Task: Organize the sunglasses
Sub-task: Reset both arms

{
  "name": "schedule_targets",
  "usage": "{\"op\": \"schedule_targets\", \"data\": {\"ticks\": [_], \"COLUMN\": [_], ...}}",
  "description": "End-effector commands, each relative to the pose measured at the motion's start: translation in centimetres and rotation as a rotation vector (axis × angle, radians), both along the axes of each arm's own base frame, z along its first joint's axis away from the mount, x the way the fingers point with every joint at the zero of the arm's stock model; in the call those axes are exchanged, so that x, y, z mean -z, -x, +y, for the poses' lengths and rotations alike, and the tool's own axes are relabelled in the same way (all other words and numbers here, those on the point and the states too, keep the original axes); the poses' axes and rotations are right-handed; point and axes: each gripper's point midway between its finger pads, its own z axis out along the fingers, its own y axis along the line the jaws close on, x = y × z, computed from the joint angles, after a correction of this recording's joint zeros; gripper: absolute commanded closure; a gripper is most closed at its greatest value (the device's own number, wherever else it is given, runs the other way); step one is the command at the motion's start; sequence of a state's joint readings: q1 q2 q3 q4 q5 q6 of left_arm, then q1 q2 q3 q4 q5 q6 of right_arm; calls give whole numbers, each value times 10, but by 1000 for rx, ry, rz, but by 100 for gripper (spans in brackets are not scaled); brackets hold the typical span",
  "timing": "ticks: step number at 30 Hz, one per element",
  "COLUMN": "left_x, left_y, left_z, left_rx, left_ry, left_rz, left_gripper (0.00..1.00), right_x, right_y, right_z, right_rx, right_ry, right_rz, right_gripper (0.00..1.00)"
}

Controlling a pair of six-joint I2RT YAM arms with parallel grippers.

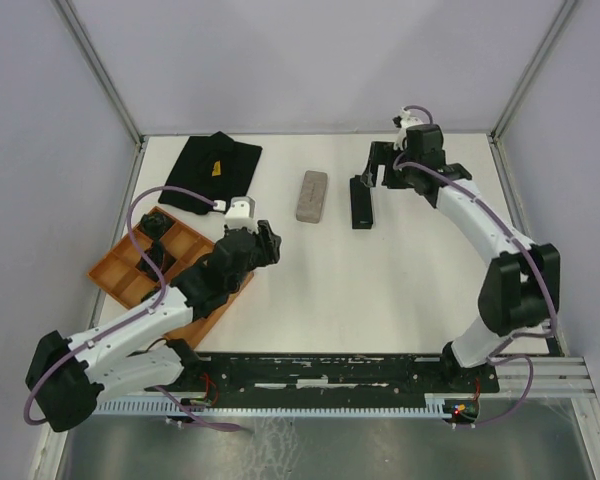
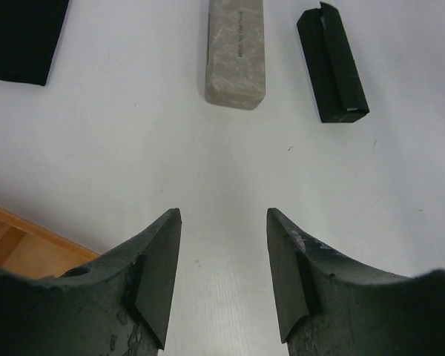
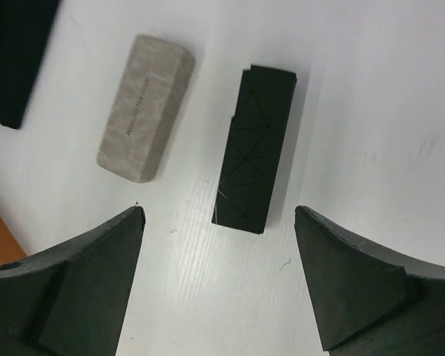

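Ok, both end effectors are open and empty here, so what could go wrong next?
The right end effector hangs open near the black case, with the grey case close beside it: a descending finger could shove either one. The left end effector hangs open by the orange tray, whose edge the left arm crosses; a careless swing might knock the tray.

Overhead from 6 o'clock, facing 12 o'clock; both wrist views close, low, sharing grey case point(image 2: 236, 55), black case point(image 2: 331, 63).
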State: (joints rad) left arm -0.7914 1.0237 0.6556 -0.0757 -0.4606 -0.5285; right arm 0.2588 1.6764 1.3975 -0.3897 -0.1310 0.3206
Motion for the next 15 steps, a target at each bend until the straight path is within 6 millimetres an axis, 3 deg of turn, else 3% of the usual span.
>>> {"op": "schedule_targets", "data": {"ticks": [1,7,10,15], "left_x": [-52,-82,-93,-106], "left_y": [-4,4,11,22], "left_z": [7,31,45,72], "left_rx": [-19,-72,-101,-168], "left_ry": [64,96,95,98], "left_rz": [-127,-216,-244,-278], "left_gripper": [40,24,8,0], "right_x": [-63,-89,-93,-101], "right_y": [11,71,104,159], "right_z": [-3,-19,-33,-60], "right_rx": [11,20,39,104], "right_ry": [-79,-120,-106,-103], "right_rz": [-222,-344,-382,-479], "right_gripper": [8,6,6,5]}}
